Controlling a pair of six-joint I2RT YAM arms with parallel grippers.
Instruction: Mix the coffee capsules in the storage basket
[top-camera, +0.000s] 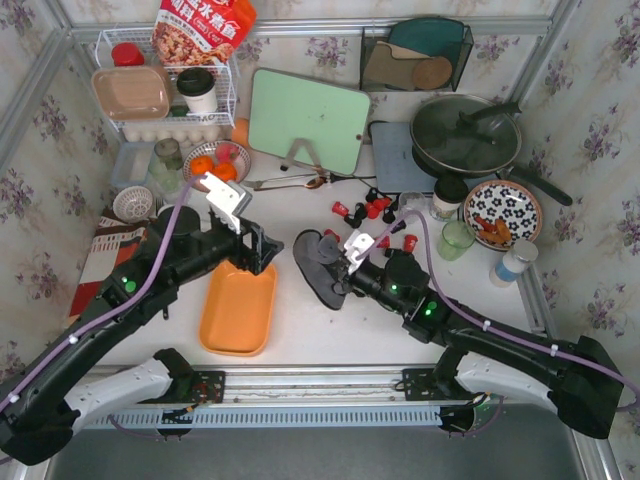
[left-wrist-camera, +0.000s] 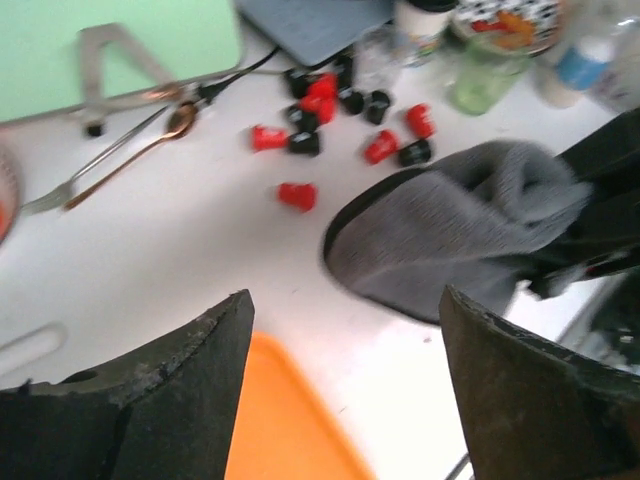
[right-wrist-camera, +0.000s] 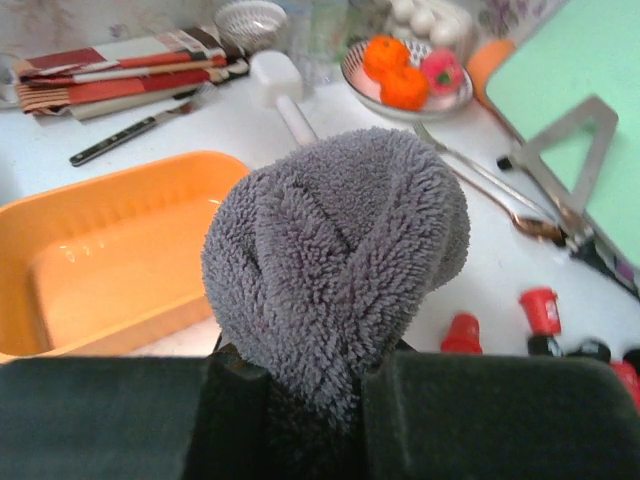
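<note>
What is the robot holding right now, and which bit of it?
The right end effector is shut on the fluffy grey cloth, pinching a bunched-up fold of it. The left end effector is open and holds nothing.

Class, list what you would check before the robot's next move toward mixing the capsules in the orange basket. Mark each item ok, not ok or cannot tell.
1. Orange basket free of clutter: ok, it is empty.
2. Capsules in the basket: not ok, those visible lie scattered outside it.
3. Left fingers free to pick: ok, open and holding nothing.
4. Right fingers free: not ok, shut on the grey cloth.
5. Red and black capsules both present: ok.
6. Full capsule count: cannot tell, some overlap.
</note>
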